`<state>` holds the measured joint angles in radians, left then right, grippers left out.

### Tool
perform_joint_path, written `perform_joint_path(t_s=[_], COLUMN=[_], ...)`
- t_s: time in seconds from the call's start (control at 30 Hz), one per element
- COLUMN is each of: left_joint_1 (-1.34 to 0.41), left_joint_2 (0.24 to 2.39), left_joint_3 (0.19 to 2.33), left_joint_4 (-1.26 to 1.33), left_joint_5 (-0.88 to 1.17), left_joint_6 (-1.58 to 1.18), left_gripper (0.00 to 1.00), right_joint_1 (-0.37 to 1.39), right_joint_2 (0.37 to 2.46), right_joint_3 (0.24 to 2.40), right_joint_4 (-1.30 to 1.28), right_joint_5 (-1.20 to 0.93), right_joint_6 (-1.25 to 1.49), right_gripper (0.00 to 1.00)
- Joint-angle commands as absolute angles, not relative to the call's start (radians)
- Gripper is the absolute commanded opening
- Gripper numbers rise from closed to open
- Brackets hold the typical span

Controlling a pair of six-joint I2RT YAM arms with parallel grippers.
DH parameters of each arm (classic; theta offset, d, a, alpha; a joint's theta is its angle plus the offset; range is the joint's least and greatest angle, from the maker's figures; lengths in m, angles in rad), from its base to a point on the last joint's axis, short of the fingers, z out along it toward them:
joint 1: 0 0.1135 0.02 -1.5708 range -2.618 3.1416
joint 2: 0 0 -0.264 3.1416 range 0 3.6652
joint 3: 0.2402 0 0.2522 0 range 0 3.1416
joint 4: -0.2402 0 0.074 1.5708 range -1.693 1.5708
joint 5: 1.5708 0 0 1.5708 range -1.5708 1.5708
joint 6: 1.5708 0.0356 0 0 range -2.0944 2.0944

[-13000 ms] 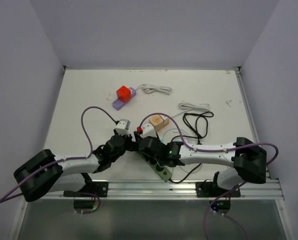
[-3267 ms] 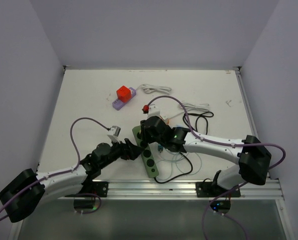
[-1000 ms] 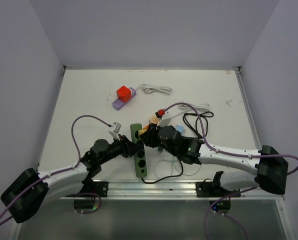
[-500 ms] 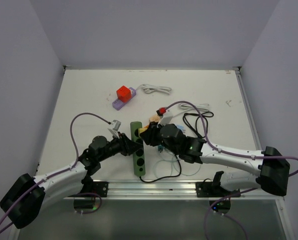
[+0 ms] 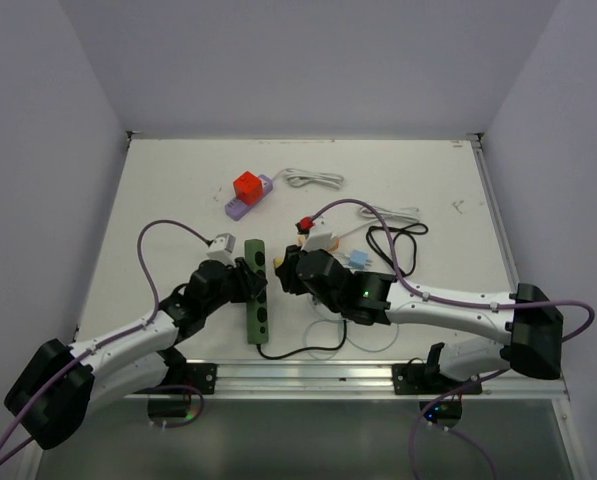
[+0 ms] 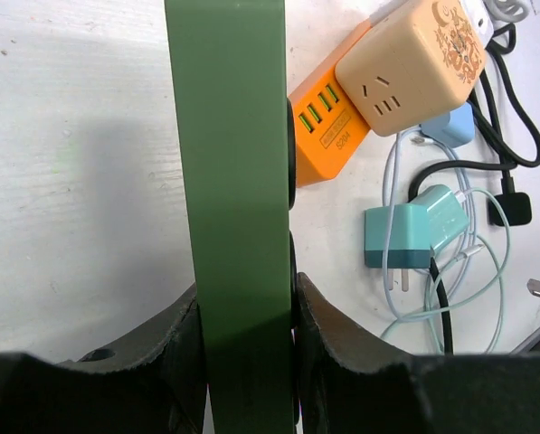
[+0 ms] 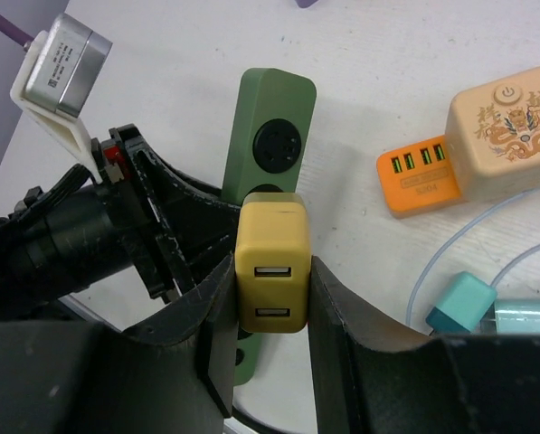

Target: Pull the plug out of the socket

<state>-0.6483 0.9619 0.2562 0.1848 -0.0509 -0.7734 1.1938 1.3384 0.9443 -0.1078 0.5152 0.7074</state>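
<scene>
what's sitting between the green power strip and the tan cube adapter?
The orange USB block, butted against the tan cube adapter on the side facing the green power strip. Left wrist view shows it best.

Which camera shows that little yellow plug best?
The right wrist view: the yellow plug fills the centre, clamped in the right tool, both USB slots showing. The top view hardly shows it; the left wrist view, filled by the green strip, misses it.

Bright, even light; soft shadows
</scene>
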Motion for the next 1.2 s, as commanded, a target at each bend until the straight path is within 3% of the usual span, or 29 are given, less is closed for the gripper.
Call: perform_joint_path(t_s=[0.0, 0.27, 0.57, 0.87, 1.17], left_joint_1=[-0.646, -0.643, -0.623, -0.525, -0.456], left_joint_2=[0.945, 0.859, 0.966, 1.071, 1.160], left_joint_3=[0.275, 0.224, 0.242, 0.245, 0.221], left_joint_4=[0.138, 0.176, 0.229, 0.357, 0.453], left_joint_5=[-0.108, -0.118, -0.106, 0.043, 0.146], left_joint_6=[-0.698, -0.696, -0.663, -0.643, -0.669], left_gripper=[0.00, 0.00, 0.00, 0.01, 0.15], right_joint_1=[1.193, 1.164, 0.931, 0.652, 0.390], right_joint_2=[1.328, 1.148, 0.850, 0.868, 0.966], right_joint_3=[0.974, 0.885, 0.713, 0.652, 0.601], right_joint_4=[-0.114, -0.196, -0.342, -0.397, -0.316], right_joint_5=[0.560, 0.610, 0.557, 0.424, 0.204], right_joint_6=[0.726, 0.738, 0.766, 0.735, 0.684], right_gripper=[0.00, 0.00, 0.00, 0.00, 0.00])
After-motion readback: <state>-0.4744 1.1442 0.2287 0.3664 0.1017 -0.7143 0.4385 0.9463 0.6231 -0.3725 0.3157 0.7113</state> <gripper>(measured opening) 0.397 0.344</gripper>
